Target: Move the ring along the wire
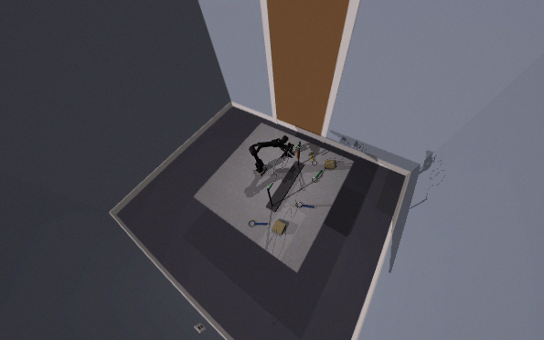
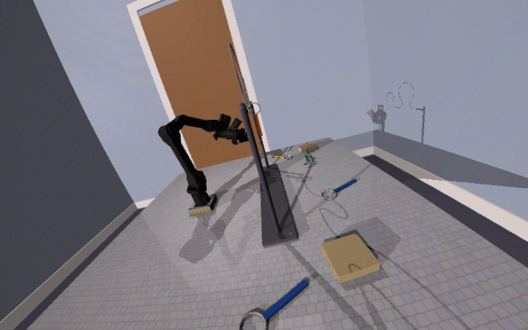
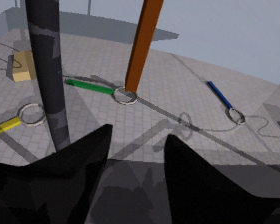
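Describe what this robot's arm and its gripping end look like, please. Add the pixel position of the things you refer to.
The arm (image 1: pixel 268 145) (image 2: pixel 183 154) is matt black all over, made of slim, straight links joined by chunkier, blocky joints. The gripper (image 1: pixel 293 151) (image 2: pixel 247 138) (image 3: pixel 139 136) is black too, with two wedge-shaped fingers that narrow to blunt points. I can't make out any markings or cables on it at this size.
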### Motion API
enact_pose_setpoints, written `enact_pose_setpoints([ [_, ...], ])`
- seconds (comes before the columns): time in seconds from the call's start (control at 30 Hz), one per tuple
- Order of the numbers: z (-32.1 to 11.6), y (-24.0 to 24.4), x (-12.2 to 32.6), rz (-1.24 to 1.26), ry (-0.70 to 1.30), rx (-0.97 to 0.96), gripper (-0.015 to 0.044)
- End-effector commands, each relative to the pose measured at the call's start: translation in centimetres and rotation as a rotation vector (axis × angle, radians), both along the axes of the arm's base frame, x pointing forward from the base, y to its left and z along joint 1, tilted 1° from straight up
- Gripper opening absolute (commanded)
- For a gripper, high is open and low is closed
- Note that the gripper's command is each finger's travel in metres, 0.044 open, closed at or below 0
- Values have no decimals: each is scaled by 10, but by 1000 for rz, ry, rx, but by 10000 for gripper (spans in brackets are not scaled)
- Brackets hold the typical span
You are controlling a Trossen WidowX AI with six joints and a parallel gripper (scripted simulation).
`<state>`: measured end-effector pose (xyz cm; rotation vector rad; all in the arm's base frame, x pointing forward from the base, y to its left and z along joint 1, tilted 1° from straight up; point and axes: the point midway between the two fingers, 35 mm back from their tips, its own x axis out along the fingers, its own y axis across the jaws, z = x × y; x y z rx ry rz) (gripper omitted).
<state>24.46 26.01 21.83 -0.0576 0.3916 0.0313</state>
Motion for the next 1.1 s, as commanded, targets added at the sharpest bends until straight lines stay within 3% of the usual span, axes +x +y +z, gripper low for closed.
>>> enact_pose_setpoints([
  [0.0, 6, 2, -11, -1, -3, 11, 160],
  [0.27, 18, 0, -40, -3, -7, 12, 160],
  [1.07, 19, 0, -41, -2, -8, 12, 160],
])
